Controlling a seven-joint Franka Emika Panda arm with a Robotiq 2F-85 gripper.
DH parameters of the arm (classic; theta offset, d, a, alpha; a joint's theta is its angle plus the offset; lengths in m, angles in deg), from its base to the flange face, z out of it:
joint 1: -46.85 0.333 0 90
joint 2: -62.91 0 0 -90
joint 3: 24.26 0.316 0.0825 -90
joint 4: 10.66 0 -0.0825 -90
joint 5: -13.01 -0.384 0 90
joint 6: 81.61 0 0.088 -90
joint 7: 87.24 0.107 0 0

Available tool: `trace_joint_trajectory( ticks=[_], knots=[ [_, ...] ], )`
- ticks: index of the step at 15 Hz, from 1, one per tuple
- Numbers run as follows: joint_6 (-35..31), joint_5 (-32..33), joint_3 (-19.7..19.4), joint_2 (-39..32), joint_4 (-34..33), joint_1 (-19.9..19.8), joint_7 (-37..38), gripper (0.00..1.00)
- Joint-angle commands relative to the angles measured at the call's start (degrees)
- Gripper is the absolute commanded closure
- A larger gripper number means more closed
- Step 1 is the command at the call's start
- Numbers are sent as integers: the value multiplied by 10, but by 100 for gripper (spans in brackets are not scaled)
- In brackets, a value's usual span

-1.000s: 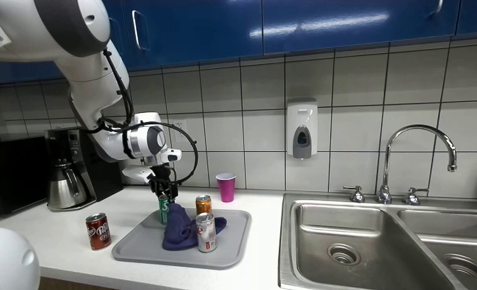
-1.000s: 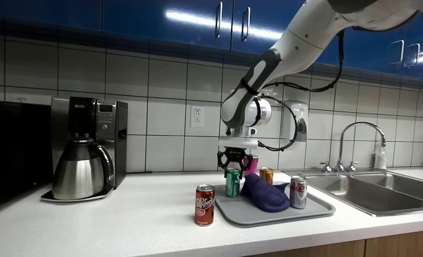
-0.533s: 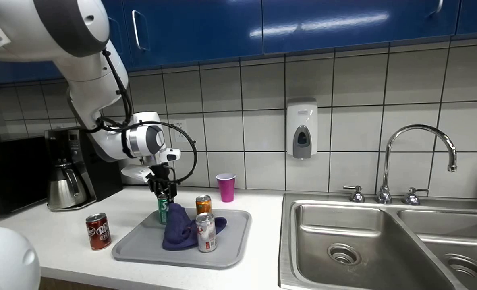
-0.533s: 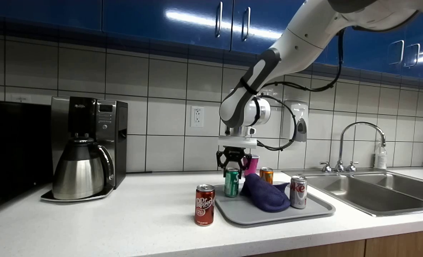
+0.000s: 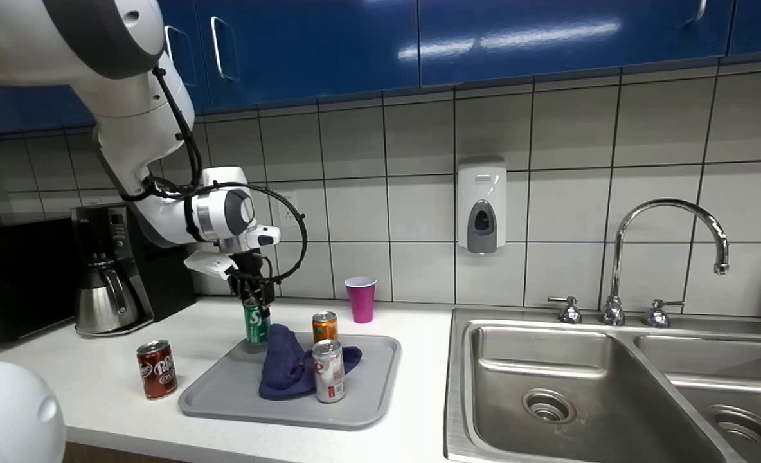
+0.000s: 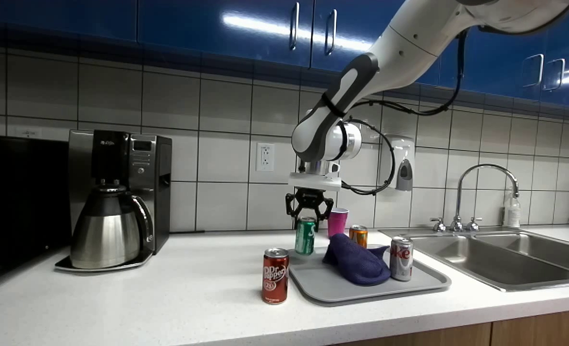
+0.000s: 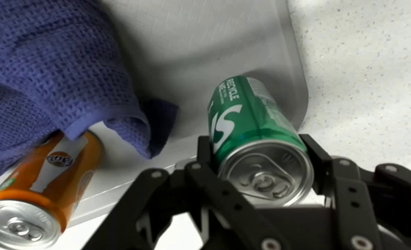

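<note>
My gripper (image 7: 256,141) is shut on a green soda can (image 7: 250,114), one finger on each side of its top. In both exterior views the gripper (image 5: 258,305) (image 6: 307,225) holds the green can (image 5: 256,324) (image 6: 305,237) upright, a little above a corner of the grey tray (image 5: 226,393) (image 6: 327,286). A crumpled purple cloth (image 5: 284,365) (image 6: 356,262) lies on the tray beside the can. It also shows in the wrist view (image 7: 59,69). An orange can (image 5: 324,328) (image 7: 49,177) and a silver can (image 5: 329,373) (image 6: 401,259) stand on the tray by the cloth.
A dark red can (image 5: 157,370) (image 6: 275,276) stands on the counter beside the tray. A pink cup (image 5: 361,299) (image 6: 337,222) stands behind the tray near the tiled wall. A coffee maker (image 6: 121,202) and a steel sink (image 5: 547,360) flank the work area.
The gripper has risen and shifted slightly toward the coffee maker. The green can has come up off the tray with it. The cloth and the other cans have not moved.
</note>
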Motion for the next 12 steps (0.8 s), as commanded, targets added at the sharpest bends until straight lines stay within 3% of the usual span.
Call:
trace_joint_trajectory(
  ticks=[1,12],
  knots=[
    [1,-6,13,31,13,2,-11,62],
    [6,1,43,33,6,24,-44,62]
  ],
)
